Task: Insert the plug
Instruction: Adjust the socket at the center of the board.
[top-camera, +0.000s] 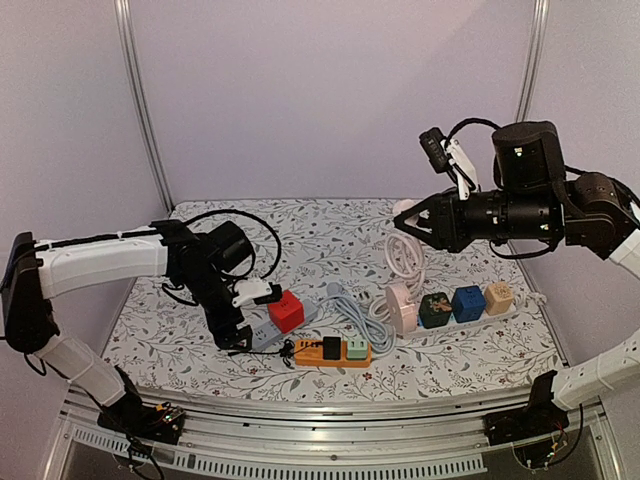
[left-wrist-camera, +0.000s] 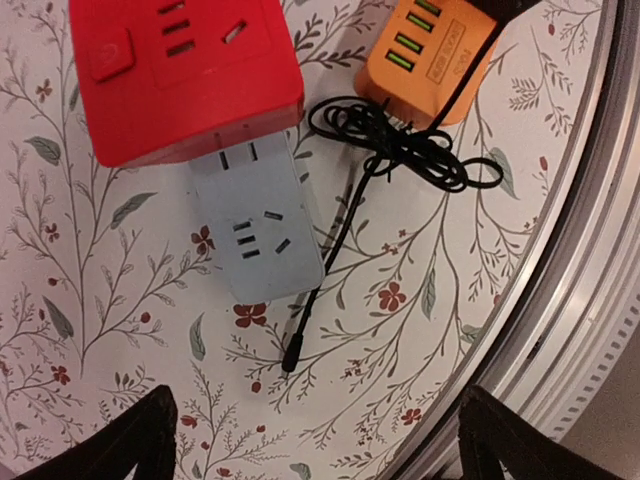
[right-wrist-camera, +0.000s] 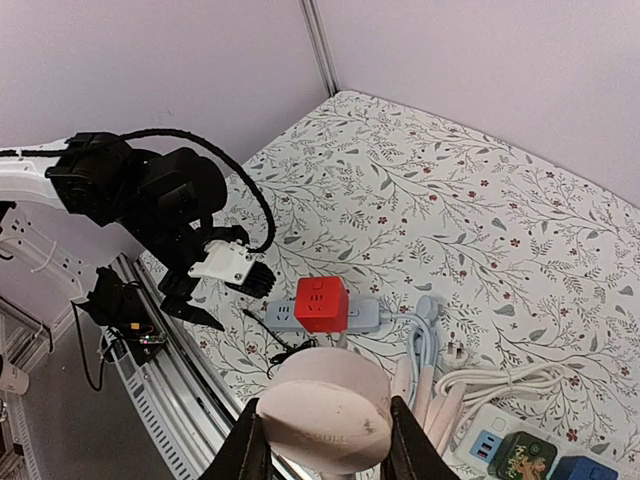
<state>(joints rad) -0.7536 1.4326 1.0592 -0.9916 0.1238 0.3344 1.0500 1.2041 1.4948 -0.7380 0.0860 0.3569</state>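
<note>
Above the floral worktop (top-camera: 330, 225), the right gripper (right-wrist-camera: 326, 446) clamps a smooth, rounded pink plug (right-wrist-camera: 322, 408). The left gripper (left-wrist-camera: 315, 432) stands wide apart.

The left arm (top-camera: 100, 255) stretches out and bends down, the left claw (top-camera: 237, 340) pointing downward, jaws spread wide. The right arm (top-camera: 560, 210) is high, the right claw (top-camera: 403, 222) level and clamped on a pink plug (right-wrist-camera: 322, 415).

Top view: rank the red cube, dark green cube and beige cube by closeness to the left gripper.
1. Red cube, just right of the left gripper.
2. Dark green cube, right of centre.
3. Beige cube, farthest right.
</note>
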